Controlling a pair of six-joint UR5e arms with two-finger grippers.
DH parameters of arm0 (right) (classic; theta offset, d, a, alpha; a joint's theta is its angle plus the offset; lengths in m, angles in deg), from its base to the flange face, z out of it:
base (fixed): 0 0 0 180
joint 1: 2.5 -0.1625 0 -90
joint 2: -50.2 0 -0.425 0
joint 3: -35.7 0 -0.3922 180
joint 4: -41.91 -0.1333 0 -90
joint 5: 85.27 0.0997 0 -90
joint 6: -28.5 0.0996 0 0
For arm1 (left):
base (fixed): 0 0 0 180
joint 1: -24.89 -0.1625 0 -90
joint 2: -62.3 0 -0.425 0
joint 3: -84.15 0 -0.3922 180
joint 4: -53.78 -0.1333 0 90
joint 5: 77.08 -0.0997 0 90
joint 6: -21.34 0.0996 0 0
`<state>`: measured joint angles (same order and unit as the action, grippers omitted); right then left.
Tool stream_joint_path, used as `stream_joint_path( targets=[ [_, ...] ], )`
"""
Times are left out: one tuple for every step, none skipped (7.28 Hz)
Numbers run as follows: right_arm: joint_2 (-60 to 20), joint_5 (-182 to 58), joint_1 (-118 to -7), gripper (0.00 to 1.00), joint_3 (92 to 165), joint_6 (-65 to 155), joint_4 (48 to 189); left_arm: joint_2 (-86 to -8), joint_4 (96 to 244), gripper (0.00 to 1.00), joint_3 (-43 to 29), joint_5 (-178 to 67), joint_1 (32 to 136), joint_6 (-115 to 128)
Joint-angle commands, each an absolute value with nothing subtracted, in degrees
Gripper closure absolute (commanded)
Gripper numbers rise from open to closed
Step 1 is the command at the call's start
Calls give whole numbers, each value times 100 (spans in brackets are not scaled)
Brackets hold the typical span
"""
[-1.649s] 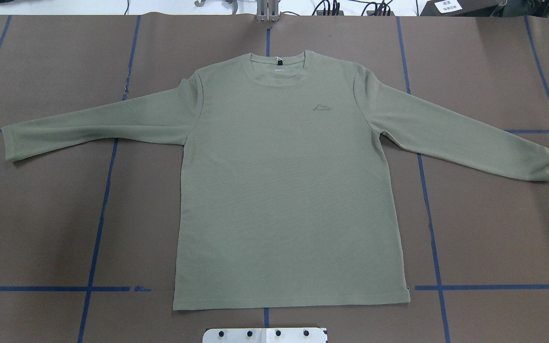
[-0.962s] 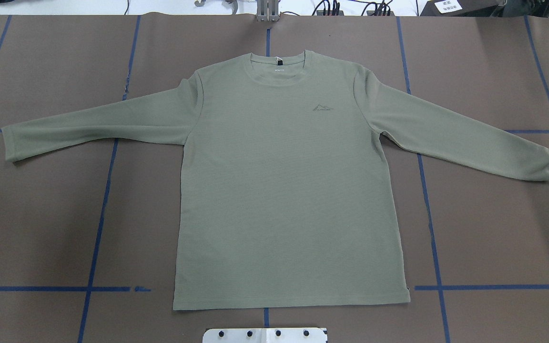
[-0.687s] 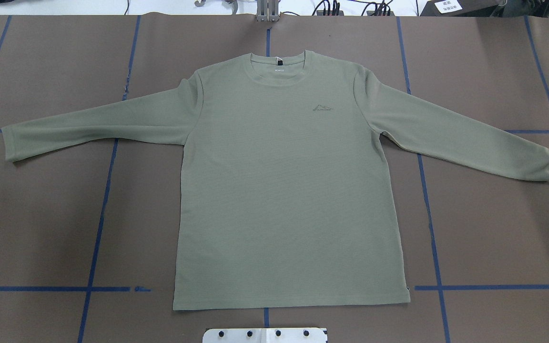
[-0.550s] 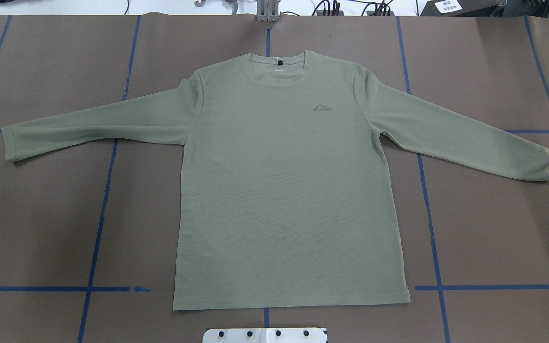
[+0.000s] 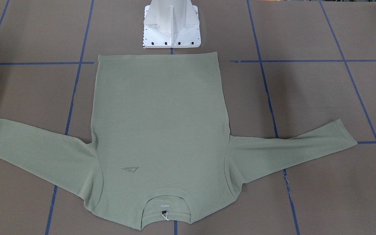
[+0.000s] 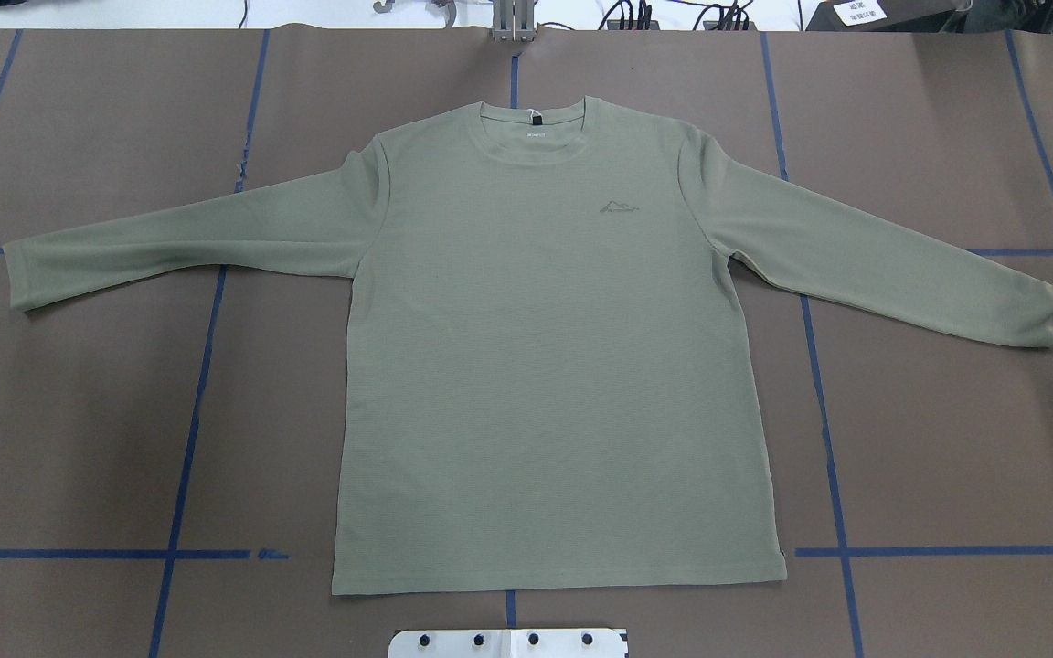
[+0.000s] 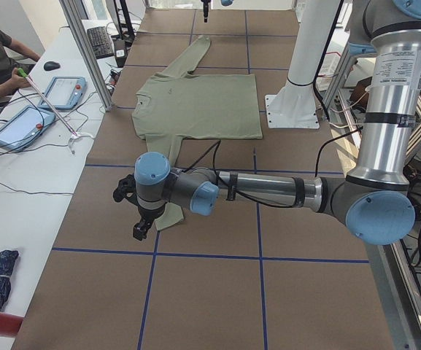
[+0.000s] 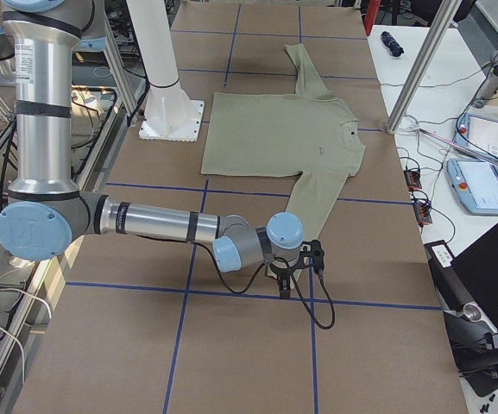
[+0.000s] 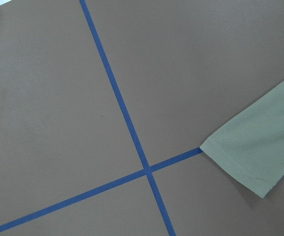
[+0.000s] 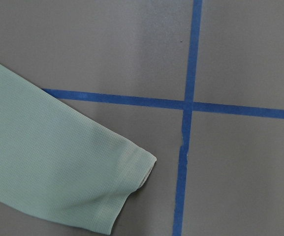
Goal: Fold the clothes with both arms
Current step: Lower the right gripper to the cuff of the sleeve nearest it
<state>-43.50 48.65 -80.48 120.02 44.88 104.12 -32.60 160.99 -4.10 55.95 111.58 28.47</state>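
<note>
Shirt (image 6: 545, 366) lies flat, unmoved since earlier; the jaws stand wide open on left arm (image 7: 268, 191) and right arm (image 8: 158, 222)

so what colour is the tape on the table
The tape is blue, clearest in the overhead view.

The sage-green long-sleeved knit shirt (image 5: 158, 124) loses the cuff of the sleeve (image 5: 18, 143) on the robot's right past the front-facing view's edge. In each wrist view, all but one sleeve end lies outside the frame. The print on the white neck label (image 5: 164, 206) and under the small dark chest logo (image 5: 131, 169) is too small to read.

The black two-finger left gripper (image 7: 141, 227) and right gripper (image 8: 285, 285) show only in the side views, and their jaws are wide open. The silver-grey tubular left arm (image 7: 268, 191) and right arm (image 8: 162, 222) each cover part of a sleeve end.

The white metal pedestal (image 6: 508, 642) is cut by the overhead view's lower edge.
</note>
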Motion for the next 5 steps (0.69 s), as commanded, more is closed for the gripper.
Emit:
stream_joint_path(
  targets=[
    [-4253,4718,-7468,0,11762,5072,9756,-3210,16345,0,-313,5547,11137,2881],
    [-4218,4623,-7257,0,11657,5099,9737,-3201,16547,0,-199,5546,11137,2872],
    [-4043,4500,-7238,0,11360,5091,9737,-3201,16575,0,-181,5581,11137,2872],
    [-3868,4499,-7238,0,11149,5091,9737,-3201,16575,0,-172,5590,11137,2872],
    [-3822,4507,-7238,0,11007,5082,9737,-3201,16575,0,-172,5599,11137,2872]
  ],
)
